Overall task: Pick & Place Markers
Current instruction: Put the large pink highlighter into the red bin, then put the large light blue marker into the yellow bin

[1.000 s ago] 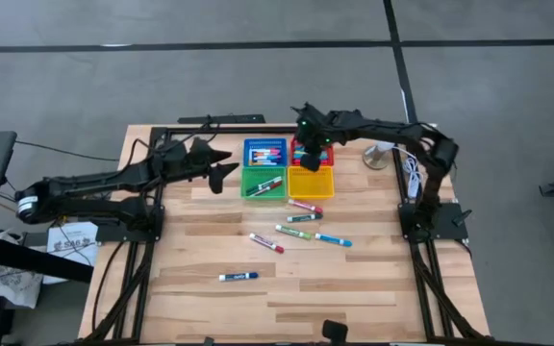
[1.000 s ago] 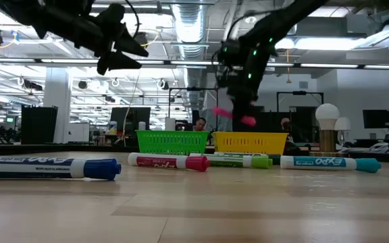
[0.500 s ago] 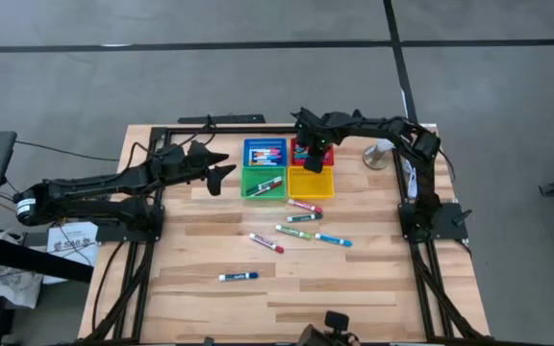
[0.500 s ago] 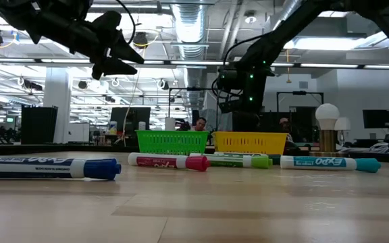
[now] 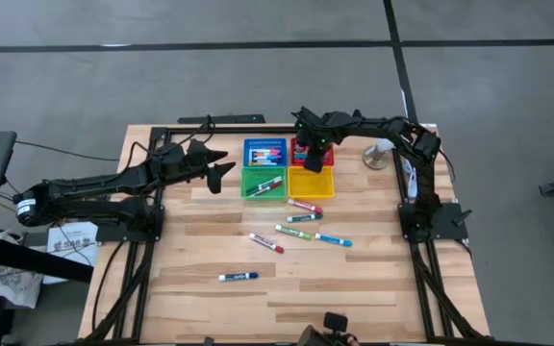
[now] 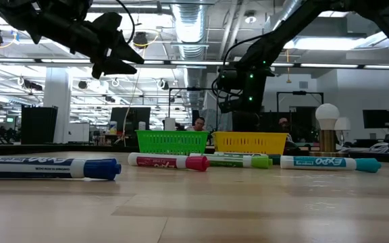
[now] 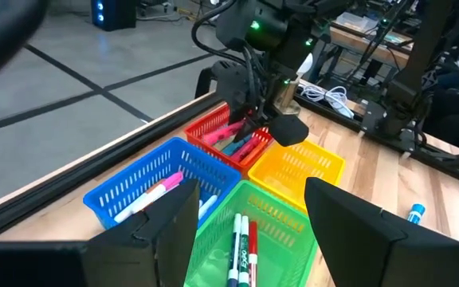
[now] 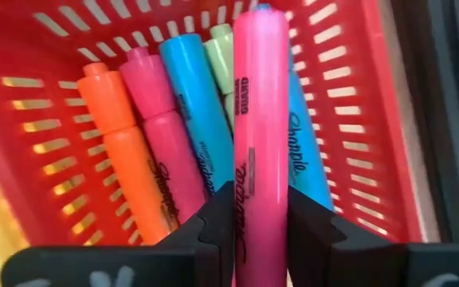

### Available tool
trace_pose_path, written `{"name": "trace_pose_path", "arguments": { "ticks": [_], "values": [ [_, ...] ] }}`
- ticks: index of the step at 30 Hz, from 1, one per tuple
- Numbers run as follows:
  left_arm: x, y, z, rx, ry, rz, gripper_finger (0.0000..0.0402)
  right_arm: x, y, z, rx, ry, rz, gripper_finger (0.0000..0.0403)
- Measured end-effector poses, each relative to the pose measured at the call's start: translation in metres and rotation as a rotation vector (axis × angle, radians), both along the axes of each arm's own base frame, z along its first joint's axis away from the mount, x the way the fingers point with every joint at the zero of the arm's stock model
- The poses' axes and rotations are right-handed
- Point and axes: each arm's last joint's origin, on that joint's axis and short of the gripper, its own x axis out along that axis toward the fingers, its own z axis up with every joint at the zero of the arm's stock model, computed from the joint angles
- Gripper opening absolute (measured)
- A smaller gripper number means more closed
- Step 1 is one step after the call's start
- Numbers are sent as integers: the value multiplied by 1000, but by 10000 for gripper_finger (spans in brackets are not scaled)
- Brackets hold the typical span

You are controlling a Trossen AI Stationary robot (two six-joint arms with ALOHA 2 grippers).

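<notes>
My right gripper [image 5: 308, 154] reaches down into the red basket [image 5: 325, 154] and is shut on a pink marker [image 8: 260, 104]. Under it in the basket lie orange, pink, blue and green markers [image 8: 166, 151]. The left wrist view shows this gripper [image 7: 255, 126] low in the red basket [image 7: 213, 127]. My left gripper [image 5: 224, 173] hangs open in the air left of the baskets, with nothing between its fingers [image 7: 174, 219]. Several more markers [image 5: 293, 232] lie flat on the table nearer the front edge. My right gripper pinches the pink marker's barrel [image 8: 258, 187] between its two fingers [image 8: 217, 211], one on each long side. The fingers come from above, pointing steeply down. The marker runs on past the fingertips over the markers in the red basket; whether it rests on them I cannot tell.
Blue [image 5: 264, 153], green [image 5: 264, 183] and yellow [image 5: 311, 182] baskets stand against the red one in a square block at the table's far middle. The blue and green ones hold markers. A blue-capped marker [image 5: 239, 277] lies alone near the front. A white lamp [image 5: 381, 154] stands far right.
My right gripper has gone down into the red basket with the pink marker. The marker hung in the air above the baskets a second ago and is now low among the markers inside.
</notes>
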Motion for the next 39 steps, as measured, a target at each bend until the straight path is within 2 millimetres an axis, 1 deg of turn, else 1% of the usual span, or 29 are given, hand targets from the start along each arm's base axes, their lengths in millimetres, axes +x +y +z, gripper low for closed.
{"name": "trace_pose_path", "arguments": {
  "ticks": [7,10,13,18,21,25,29,32,34,36,39],
  "values": [
    [0,0,0,0,0,0,227,0,1,0,26,-17,6,78],
    [0,0,0,0,-1,0,227,0,1,0,29,-19,2,87],
    [0,0,0,0,-1,0,227,0,1,0,32,-15,-1,109],
    [0,0,0,0,-1,0,227,1,3,0,33,-14,7,161],
    [0,0,0,0,-1,0,227,4,4,6,24,-26,11,184],
    [0,0,0,0,-1,0,227,11,3,28,25,-41,-26,197],
    [0,0,1,0,-1,-1,227,15,4,57,40,-23,-24,198],
    [0,0,1,0,-2,-1,227,18,9,80,54,-6,-19,195],
    [0,0,1,0,-2,-1,227,19,15,95,65,-5,-27,193],
    [0,0,1,0,-1,-1,227,20,26,112,71,-34,-12,192],
    [0,0,0,-1,-2,-6,227,15,50,140,107,-111,51,192]
  ]
}}
